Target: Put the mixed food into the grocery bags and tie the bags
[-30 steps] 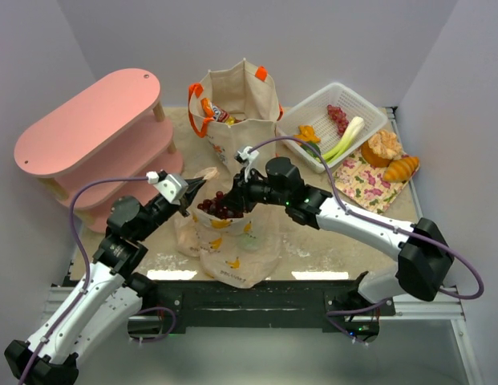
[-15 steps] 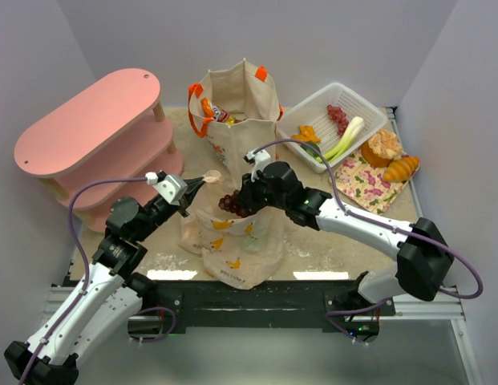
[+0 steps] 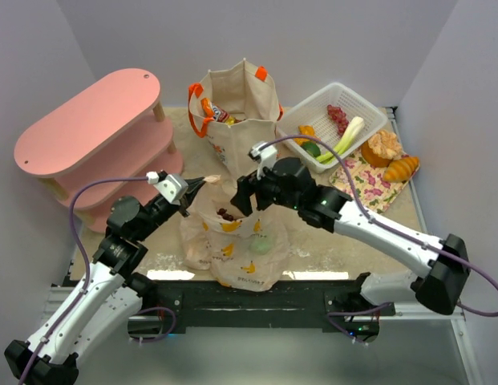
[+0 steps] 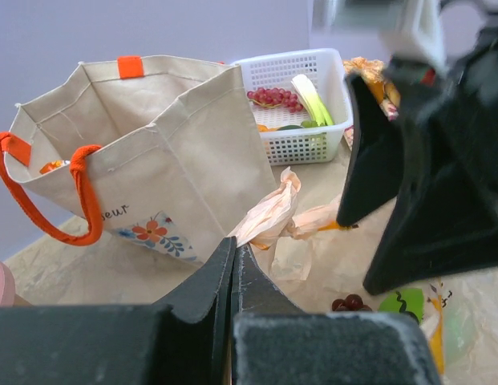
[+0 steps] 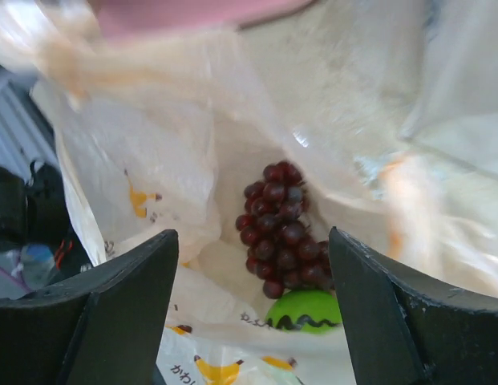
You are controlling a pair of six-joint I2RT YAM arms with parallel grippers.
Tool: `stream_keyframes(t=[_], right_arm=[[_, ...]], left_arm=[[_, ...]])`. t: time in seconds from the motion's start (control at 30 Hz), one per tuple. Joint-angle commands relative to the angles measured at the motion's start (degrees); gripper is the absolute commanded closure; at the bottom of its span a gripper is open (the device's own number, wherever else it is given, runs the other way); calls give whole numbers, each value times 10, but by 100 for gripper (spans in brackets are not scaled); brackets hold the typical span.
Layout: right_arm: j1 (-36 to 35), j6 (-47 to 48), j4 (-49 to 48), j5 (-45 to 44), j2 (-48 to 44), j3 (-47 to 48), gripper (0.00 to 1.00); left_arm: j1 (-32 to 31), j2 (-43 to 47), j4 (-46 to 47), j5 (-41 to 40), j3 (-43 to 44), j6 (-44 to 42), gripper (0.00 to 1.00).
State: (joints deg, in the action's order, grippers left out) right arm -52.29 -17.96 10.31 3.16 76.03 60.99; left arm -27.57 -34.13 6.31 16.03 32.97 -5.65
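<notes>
Since a second ago the dark grapes (image 5: 277,228) had left the right hand (image 3: 247,199) and dropped into the peach plastic bag (image 3: 232,249), and that hand had drawn back a little from the bag's mouth. Its fingers stood wide apart with nothing between them, hanging just above the opening. Seen from the right wrist, the grapes lay at the bottom of the bag, touching a green round vegetable (image 5: 305,311) just below them.

The left hand (image 3: 196,186) was fully closed, pinching the twisted handle (image 4: 269,212) of the plastic bag and holding that side up off the desk (image 3: 313,233).

Behind the plastic bag stood the beige canvas tote (image 3: 240,104), upright and open, with snack packets (image 3: 210,108) showing inside at its left end. To its right sat the white basket (image 3: 369,108), holding a leek (image 3: 345,136), a reddish bunch of grapes (image 3: 338,116) and some small orange pieces. Golden bread (image 3: 401,168) lay on the floral mat (image 3: 357,180) beside the basket. A pink shelf (image 3: 88,120) stood at the left of the desk.
</notes>
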Motion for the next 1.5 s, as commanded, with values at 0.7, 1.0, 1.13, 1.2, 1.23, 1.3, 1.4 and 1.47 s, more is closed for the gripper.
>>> stream_keyframes(t=[0.7, 1.0, 1.13, 1.2, 1.23, 1.3, 1.4, 1.47], right_arm=[[414, 268, 167, -195, 526, 609, 29], [432, 342, 137, -340, 686, 712, 32], [450, 342, 91, -373, 700, 693, 36], [454, 352, 76, -382, 702, 684, 34], [457, 357, 60, -383, 702, 680, 34], [459, 377, 44, -381, 702, 672, 33], [462, 402, 24, -388, 710, 677, 32], [463, 407, 22, -388, 720, 686, 31]], left_arm=[[-4, -9, 20, -7, 3, -10, 100], [-4, -18, 17, -10, 4, -14, 100], [-4, -24, 16, -10, 5, -14, 100], [-4, -28, 16, -10, 5, -16, 100], [-3, -29, 16, -10, 5, -15, 100], [-4, -33, 16, -9, 5, -15, 100], [-4, -36, 15, -10, 6, -15, 100], [-4, -38, 15, -10, 6, -16, 100]])
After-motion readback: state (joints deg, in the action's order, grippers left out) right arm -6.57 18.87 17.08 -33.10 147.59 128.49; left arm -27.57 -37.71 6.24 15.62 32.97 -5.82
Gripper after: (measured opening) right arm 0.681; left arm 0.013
